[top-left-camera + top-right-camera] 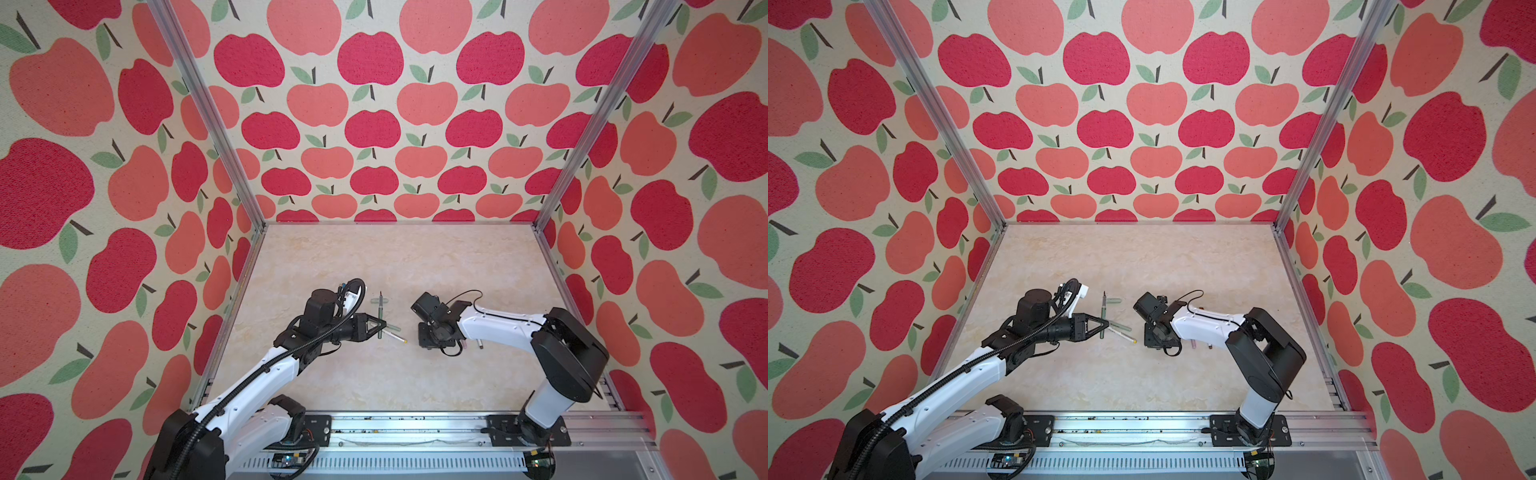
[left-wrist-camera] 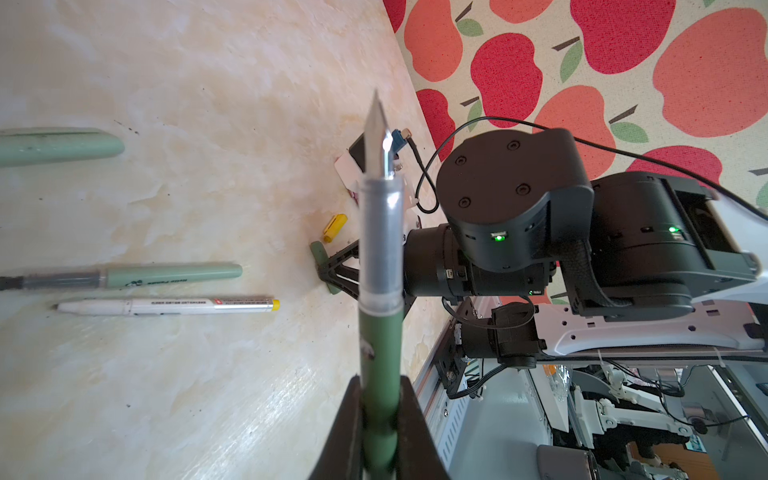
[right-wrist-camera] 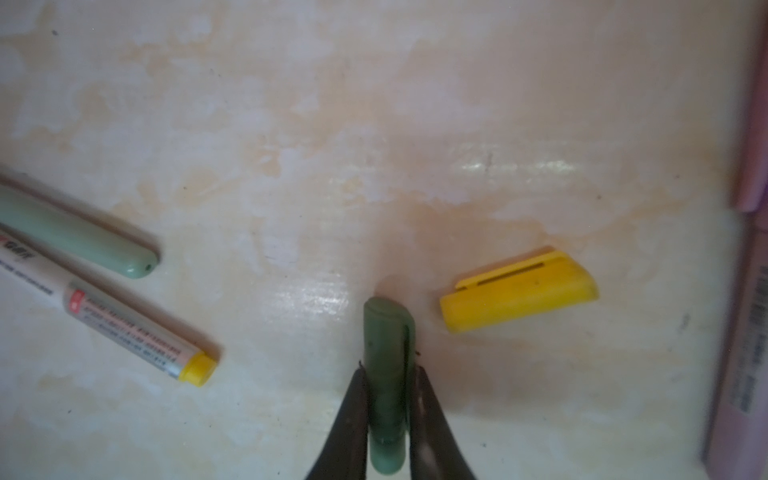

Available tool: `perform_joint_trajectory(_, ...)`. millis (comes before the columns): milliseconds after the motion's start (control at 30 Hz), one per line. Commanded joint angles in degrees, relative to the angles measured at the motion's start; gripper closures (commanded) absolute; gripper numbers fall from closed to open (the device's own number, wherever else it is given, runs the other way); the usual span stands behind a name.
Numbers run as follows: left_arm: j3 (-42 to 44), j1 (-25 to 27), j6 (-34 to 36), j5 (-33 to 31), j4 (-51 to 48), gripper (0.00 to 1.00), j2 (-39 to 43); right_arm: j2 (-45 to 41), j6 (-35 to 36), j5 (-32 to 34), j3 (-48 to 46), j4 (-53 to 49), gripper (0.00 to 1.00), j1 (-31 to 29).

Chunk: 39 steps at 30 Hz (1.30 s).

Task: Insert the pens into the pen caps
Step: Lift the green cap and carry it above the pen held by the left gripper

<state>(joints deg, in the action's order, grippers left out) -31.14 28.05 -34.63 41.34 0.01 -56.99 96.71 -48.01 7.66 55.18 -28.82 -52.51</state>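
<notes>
- Gripping the dark green pen [image 2: 380, 340] by its barrel, the left gripper [image 2: 380, 382] has its jaws clamped tight, holding the pen clear of the table [image 2: 187, 104] and well apart from the yellow cap [image 2: 336, 227].
- The right gripper [image 3: 389, 372] pinches the dark green cap [image 3: 386, 332] between closed jaws, just beside the yellow cap and not touching it.
- The pale green pen [image 3: 75, 232] and the white pen with a yellow end [image 3: 137, 328] lie side by side, beyond the dark green cap from the yellow cap.
</notes>
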Motion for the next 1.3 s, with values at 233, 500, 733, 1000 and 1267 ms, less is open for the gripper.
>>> perform_joint_trajectory(233, -2.20, 1.36, -0.04, -0.65, -0.36, 1.00, -0.22, -3.69, 2.91, 0.48, -0.77, -0.67, 0.92, -0.05)
perform_joint_trajectory(500, -2.65, 2.56, 0.09, -0.74, -0.39, 1.00, -1.43, -10.31, 2.36, -1.87, -2.92, 3.45, 0.92, 1.37)
perform_joint_trajectory(733, -2.11, 4.18, -0.96, -1.48, 1.70, 1.00, -3.15, -18.62, 1.07, -6.50, -4.92, 8.31, 0.91, 6.02)
perform_joint_trajectory(1000, -1.58, 7.55, -2.44, -1.96, 5.87, 1.00, -7.64, -24.90, -0.71, -8.05, -4.66, 13.11, 0.90, 10.09)
perform_joint_trajectory(1267, -2.59, 10.80, -3.68, -1.97, 9.25, 1.00, -11.50, -25.15, -2.43, -9.90, -2.29, 19.34, 0.89, 11.36)
